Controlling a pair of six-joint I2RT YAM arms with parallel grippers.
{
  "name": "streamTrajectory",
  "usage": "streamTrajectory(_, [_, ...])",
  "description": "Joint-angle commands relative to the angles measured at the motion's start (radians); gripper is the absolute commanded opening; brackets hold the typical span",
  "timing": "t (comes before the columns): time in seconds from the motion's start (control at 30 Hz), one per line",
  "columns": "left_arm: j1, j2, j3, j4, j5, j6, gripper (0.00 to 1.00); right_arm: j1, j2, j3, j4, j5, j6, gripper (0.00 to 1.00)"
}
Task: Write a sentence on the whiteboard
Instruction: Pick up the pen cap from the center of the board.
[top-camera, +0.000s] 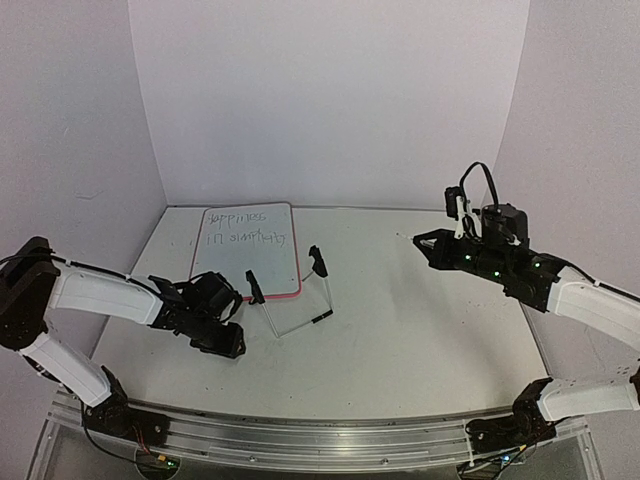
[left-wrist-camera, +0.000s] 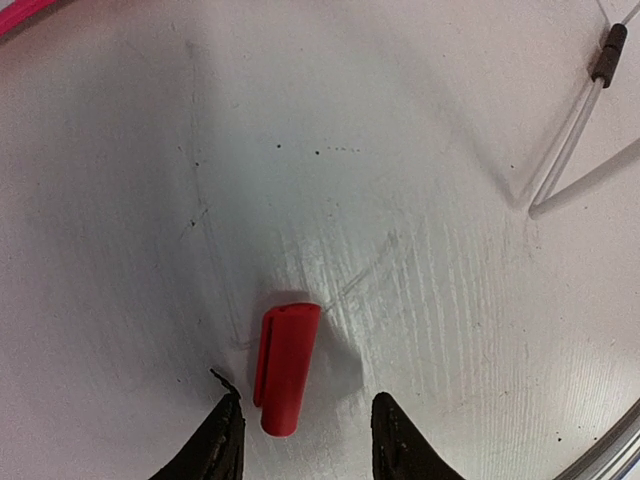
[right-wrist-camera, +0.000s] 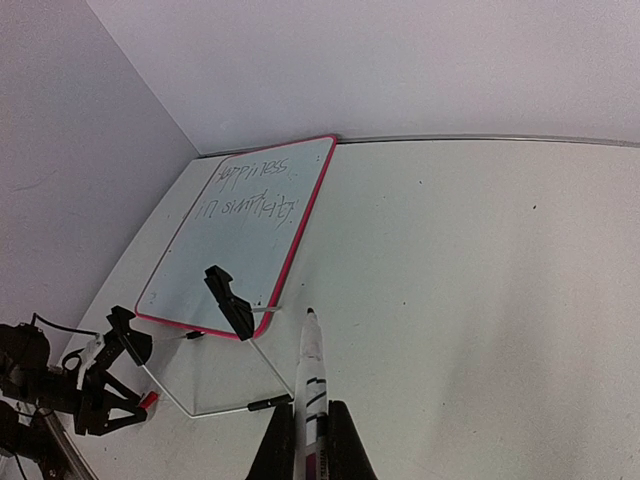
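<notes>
White glossy rectangular whiteboard (top-camera: 247, 250), rounded corners, thin red-pink rim. It sits at the far-left part of the pale table (top-camera: 400, 330). Its near edge meets one of two black clips (top-camera: 318, 262) on a thin wire stand (top-camera: 300, 318), which juts out just beyond the board's near-right corner. Whether the board lies flat or leans, I cannot tell from overhead.

The sentence (top-camera: 243, 228) is two lines of thin marker handwriting, confined to the board's far end. It reads roughly "happiness / in simplicity". In the right wrist view all the letters look dark.

Left gripper (left-wrist-camera: 305, 425) is just off the whiteboard's near-left corner, low over the table. Its fingers are spread and grasp nothing. A small red plastic cylindrical cap (left-wrist-camera: 285, 368) lies on its side on the table between the two black fingertips, nearer the one at the left of the wrist view. Contact with that fingertip cannot be made out. A leg of the wire stand crosses the upper right of that view.

Right gripper (right-wrist-camera: 310, 435) is well to the right of the whiteboard, held off the table and aimed toward the board. Its fingers are clenched on the rear part of a slim white marker pen (right-wrist-camera: 310, 370) with black markings. The uncapped dark tip points toward the board's near-right corner and the clip there, apart from both.
</notes>
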Motion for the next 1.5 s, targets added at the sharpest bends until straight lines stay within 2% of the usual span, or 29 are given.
streamTrajectory(0.0, [-0.041, 0.012, 0.024, 0.06, 0.035, -0.044, 0.43, 0.002, -0.014, -0.007, 0.005, 0.005, 0.008, 0.0])
streamTrajectory(0.2, [-0.083, 0.053, 0.001, 0.235, 0.15, -0.042, 0.44, 0.003, -0.013, -0.009, 0.006, 0.005, 0.007, 0.0])
streamTrajectory(0.33, [-0.111, 0.052, 0.014, 0.264, 0.164, -0.02, 0.46, 0.002, -0.021, -0.014, 0.006, 0.009, 0.006, 0.0])
streamTrajectory(0.6, [-0.109, -0.089, -0.011, 0.136, 0.013, 0.039, 0.44, 0.002, -0.04, -0.025, 0.005, 0.015, 0.002, 0.0])
streamTrajectory(0.8, [-0.07, -0.128, -0.048, 0.187, 0.0, 0.125, 0.43, 0.003, -0.04, -0.019, 0.005, 0.011, -0.001, 0.0])
streamTrajectory(1.07, [0.028, -0.067, -0.05, 0.31, 0.072, 0.183, 0.44, 0.003, -0.05, -0.011, 0.002, 0.006, 0.001, 0.0])
streamTrajectory(1.47, [0.043, 0.049, -0.049, 0.343, 0.134, 0.188, 0.45, 0.003, -0.063, -0.01, -0.01, 0.009, -0.002, 0.0])
